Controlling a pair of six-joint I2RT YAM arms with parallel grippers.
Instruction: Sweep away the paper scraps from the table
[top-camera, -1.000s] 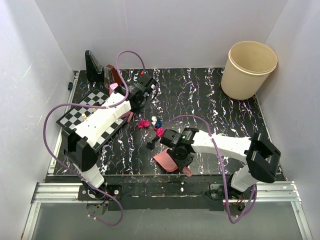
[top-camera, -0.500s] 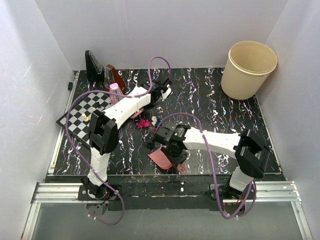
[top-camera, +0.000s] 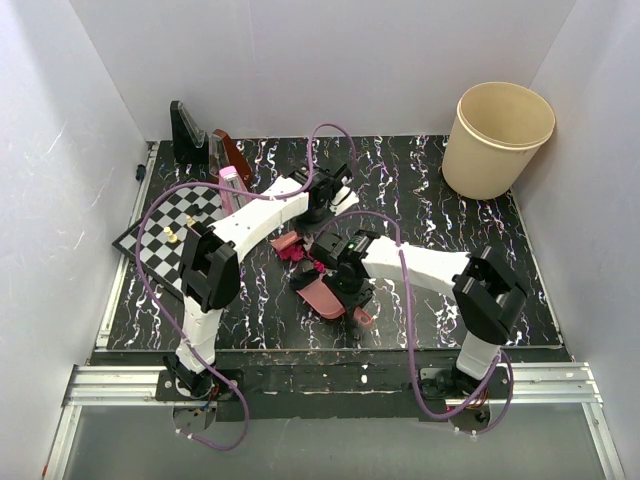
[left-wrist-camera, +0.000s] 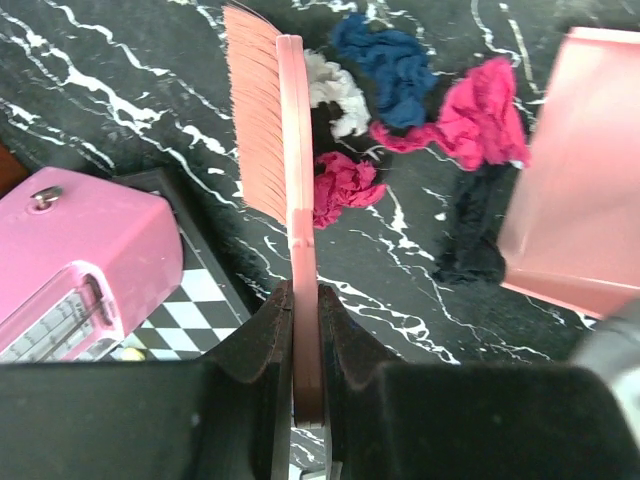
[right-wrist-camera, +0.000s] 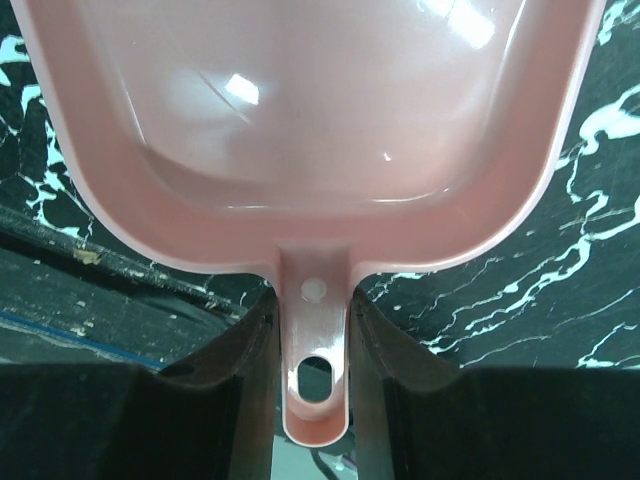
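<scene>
Seen from above, a black marbled table (top-camera: 430, 200) holds a checkered chessboard (top-camera: 165, 235) by its left edge and a cream bucket (top-camera: 497, 138) at its far right corner. Near the middle, a little toward the left edge, the paper scraps (top-camera: 296, 252) lie bunched between a pink brush (top-camera: 285, 240) and a pink dustpan (top-camera: 322, 296). The left gripper (top-camera: 312, 212) reaches in from the near left corner and the right gripper (top-camera: 353, 302) from the near side. In the left wrist view, the left gripper (left-wrist-camera: 305, 300) is clamped on the brush (left-wrist-camera: 290, 170). Its bristles sit just beside blue, white, magenta and black paper scraps (left-wrist-camera: 400, 90), with the dustpan (left-wrist-camera: 580, 170) on their other side and a pink box (left-wrist-camera: 80, 250) close by. In the right wrist view, the right gripper (right-wrist-camera: 313, 340) is clenched on the handle of the dustpan (right-wrist-camera: 300, 100), whose pan looks empty. A quick stroke may flick light wads around the dustpan's sides. The black scrap nearest the lip could slide underneath if the lip is raised.
</scene>
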